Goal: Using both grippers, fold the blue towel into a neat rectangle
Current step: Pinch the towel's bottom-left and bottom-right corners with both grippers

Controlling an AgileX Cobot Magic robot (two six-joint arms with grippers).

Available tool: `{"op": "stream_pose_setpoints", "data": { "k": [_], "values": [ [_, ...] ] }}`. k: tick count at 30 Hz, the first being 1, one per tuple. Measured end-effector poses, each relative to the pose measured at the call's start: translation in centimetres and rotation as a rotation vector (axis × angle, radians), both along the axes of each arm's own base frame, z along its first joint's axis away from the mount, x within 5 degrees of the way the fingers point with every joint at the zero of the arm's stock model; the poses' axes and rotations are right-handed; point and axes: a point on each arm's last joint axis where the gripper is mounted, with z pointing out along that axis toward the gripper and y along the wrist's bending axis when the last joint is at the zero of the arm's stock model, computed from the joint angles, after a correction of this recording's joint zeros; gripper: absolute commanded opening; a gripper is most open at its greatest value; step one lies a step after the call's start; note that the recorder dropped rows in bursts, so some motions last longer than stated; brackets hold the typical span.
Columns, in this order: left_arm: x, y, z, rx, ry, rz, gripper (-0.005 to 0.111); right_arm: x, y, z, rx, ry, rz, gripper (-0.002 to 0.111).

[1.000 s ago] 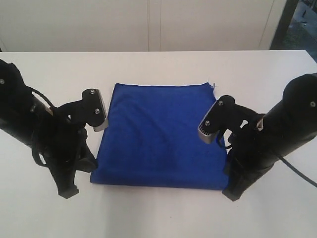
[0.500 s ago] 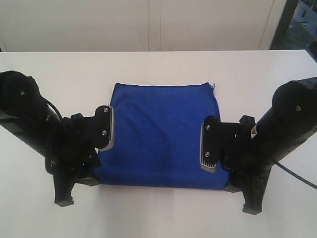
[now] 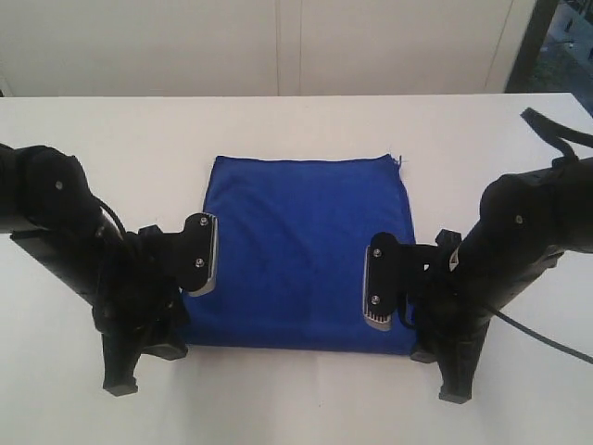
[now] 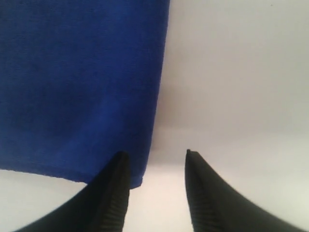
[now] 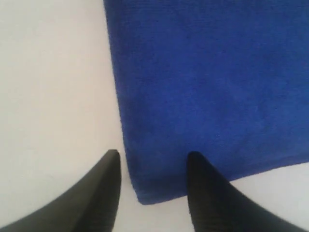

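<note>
A: Checking the blue towel (image 3: 301, 241): spread flat in the middle of the white table (image 3: 296, 125), near corners right by both arms. Time to pinch?

B: Not yet. Note the left gripper (image 4: 155, 154): parted wide, empty, one jaw over the corner, the other over bare table. Same with the right gripper (image 5: 153, 154): spread apart, holding nothing, straddling the side hem.

A: Lower first, then?

B: Probably. Slip one jaw under each corner, close both sides evenly, lift together, carry level toward the far edge. Otherwise, risking a skewed fold.
</note>
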Motion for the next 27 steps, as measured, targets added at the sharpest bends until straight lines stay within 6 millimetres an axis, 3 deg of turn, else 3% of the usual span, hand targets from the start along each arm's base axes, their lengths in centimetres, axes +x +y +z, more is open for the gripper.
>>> {"op": "stream_pose_setpoints", "data": {
  "k": [5,13,16,22,27],
  "values": [
    [0.1,-0.1,-0.8,0.015,0.024,-0.002,0.035,0.1,0.0,-0.2,-0.001,-0.001,-0.001,0.032],
    [0.1,-0.2,-1.3,0.013,0.044,0.011,0.013,0.1,0.0,-0.3,-0.003,0.006,-0.001,0.001],
    [0.1,-0.2,-1.3,0.013,0.045,0.011,0.000,0.0,0.0,-0.4,-0.004,0.011,0.000,0.000],
    [0.1,-0.2,-1.3,0.011,0.048,0.020,0.000,0.0,0.0,-0.1,-0.002,0.008,0.000,0.000],
    [-0.1,-0.1,-0.7,0.000,0.065,0.058,0.000,-0.3,-0.1,1.6,0.016,-0.043,0.001,0.000]
  ]
}}
